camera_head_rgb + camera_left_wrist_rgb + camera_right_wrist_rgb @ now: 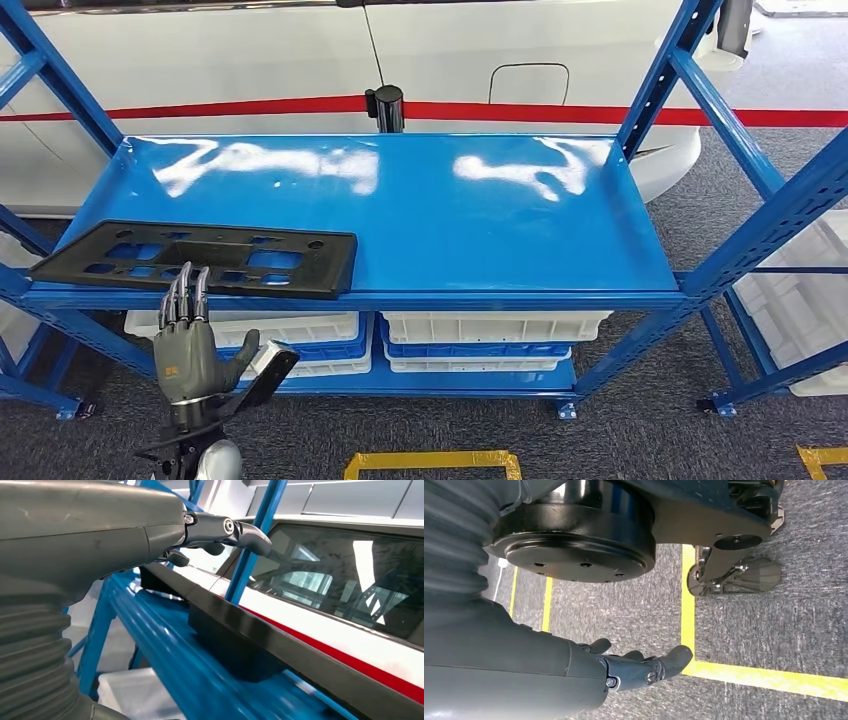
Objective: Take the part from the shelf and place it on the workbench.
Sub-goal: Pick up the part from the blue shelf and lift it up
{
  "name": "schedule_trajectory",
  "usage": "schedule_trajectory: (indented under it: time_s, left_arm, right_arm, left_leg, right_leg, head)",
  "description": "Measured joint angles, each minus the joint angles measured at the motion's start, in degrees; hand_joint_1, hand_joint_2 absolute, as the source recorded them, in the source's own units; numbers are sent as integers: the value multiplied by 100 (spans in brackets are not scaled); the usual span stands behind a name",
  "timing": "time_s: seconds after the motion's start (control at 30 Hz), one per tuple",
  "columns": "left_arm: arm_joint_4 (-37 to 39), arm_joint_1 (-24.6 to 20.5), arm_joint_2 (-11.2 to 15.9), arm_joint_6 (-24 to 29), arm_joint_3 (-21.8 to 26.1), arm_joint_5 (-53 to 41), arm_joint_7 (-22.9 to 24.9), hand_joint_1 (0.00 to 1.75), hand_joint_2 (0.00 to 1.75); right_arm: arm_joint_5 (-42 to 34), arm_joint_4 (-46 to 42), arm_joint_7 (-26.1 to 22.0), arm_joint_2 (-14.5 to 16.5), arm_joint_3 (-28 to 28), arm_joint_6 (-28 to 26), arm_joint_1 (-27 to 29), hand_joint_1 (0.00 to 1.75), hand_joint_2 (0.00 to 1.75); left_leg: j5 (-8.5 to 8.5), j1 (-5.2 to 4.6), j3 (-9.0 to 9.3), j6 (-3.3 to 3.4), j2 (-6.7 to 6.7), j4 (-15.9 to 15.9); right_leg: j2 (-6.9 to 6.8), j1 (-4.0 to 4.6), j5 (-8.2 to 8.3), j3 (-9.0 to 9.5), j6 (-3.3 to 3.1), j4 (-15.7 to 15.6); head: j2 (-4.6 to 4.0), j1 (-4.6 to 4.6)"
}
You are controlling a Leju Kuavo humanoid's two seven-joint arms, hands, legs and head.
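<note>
A flat black plastic part (325,265) with several cut-outs lies at the front left of the blue top shelf (480,220). My left hand (190,350) is raised just in front of the shelf's front edge, fingers straight and pointing up, thumb spread to the side. Its fingertips (186,280) overlap the part's front edge, and it holds nothing. The left wrist view has the left hand (100,535) with its fingers just above the part's long edge (240,630). My right hand (574,675) hangs over the carpet, fingers loosely extended and empty.
White bins (490,327) sit on the lower shelf, with more white bins (800,300) on a rack to the right. Blue uprights (690,70) frame the shelf. A white car (250,60) stands behind it. Yellow tape (430,462) marks the grey carpet.
</note>
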Motion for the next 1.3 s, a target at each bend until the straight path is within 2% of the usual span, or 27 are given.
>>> schedule_trajectory:
  time_s: [0.37,0.77,1.03,1.3]
  left_arm:
    - [448,-539,-41,0,196,-429,-58,0,175]
    - [716,-770,-78,0,181,-358,-11,0,175]
    - [1332,-1181,-61,0,188,-117,54,0,175]
    - [1634,-1352,-37,4,202,-129,62,0,175]
  right_arm:
    - [263,0,49,-30,53,67,-13,0,175]
    - [370,0,60,-50,55,93,-19,0,175]
    - [639,0,75,-58,58,118,-39,0,175]
    - [680,0,77,-64,80,119,-43,0,175]
  left_leg:
    - [2,0,-1,1,0,0]
    - [2,0,-1,1,0,0]
    - [3,0,0,2,0,0]
    - [18,0,-2,21,-32,0]
  right_leg:
    - [0,0,0,-2,0,1]
    - [0,0,0,-3,0,1]
    - [-1,0,0,0,0,1]
    - [-37,0,3,5,4,1]
  head:
    - [0,1]
    - [0,-1]
    - [0,-1]
    - [0,-1]
